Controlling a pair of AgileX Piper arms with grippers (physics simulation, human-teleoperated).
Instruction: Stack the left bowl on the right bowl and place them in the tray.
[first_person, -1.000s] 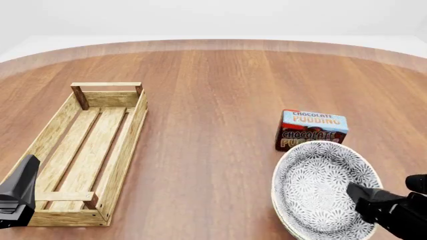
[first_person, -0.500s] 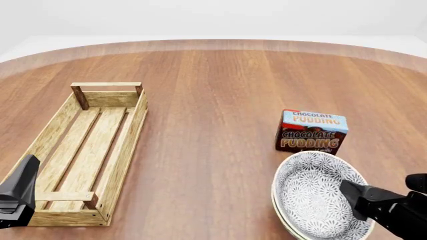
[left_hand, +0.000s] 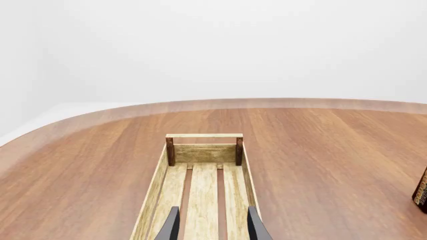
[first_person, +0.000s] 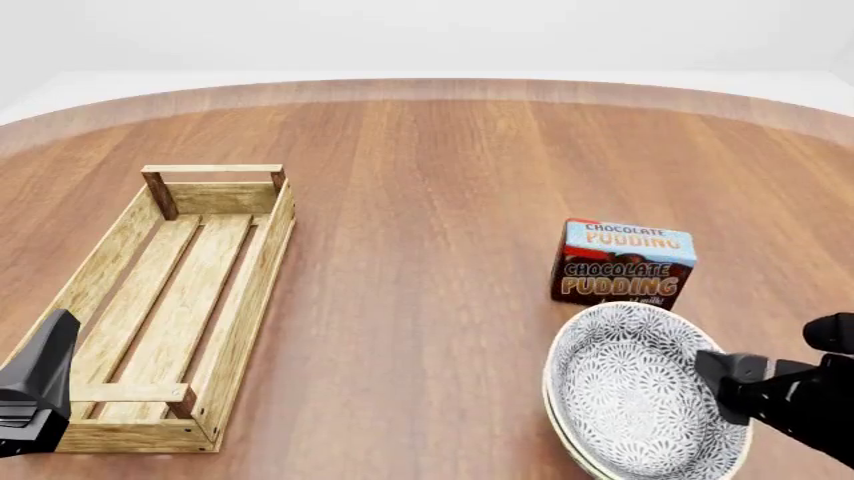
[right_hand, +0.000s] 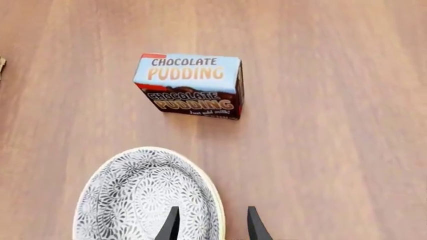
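Note:
Two white bowls with a grey floral pattern sit nested on the table at the front right. The upper bowl (first_person: 625, 392) shows its inside, and the lower bowl's rim (first_person: 557, 428) peeks out beneath. My right gripper (first_person: 717, 377) is open at their right rim. In the right wrist view (right_hand: 211, 216) its fingers straddle the rim of the upper bowl (right_hand: 133, 200) without closing on it. The light-wood tray (first_person: 256, 285) lies at the left, with nothing in it. My left gripper (first_person: 47, 372) is open over the tray's near end, and the left wrist view (left_hand: 210, 222) looks along the tray (left_hand: 203, 153).
A chocolate pudding box (first_person: 622, 262) stands just behind the bowls, also in the right wrist view (right_hand: 189, 85). Its edge shows in the left wrist view (left_hand: 421, 192). The brown wood table (first_person: 427, 180) curves away at the back.
The bowl stack, tilted up a second ago, has come down flat on the table. My right gripper has drawn back slightly to the right. The left arm has not moved.

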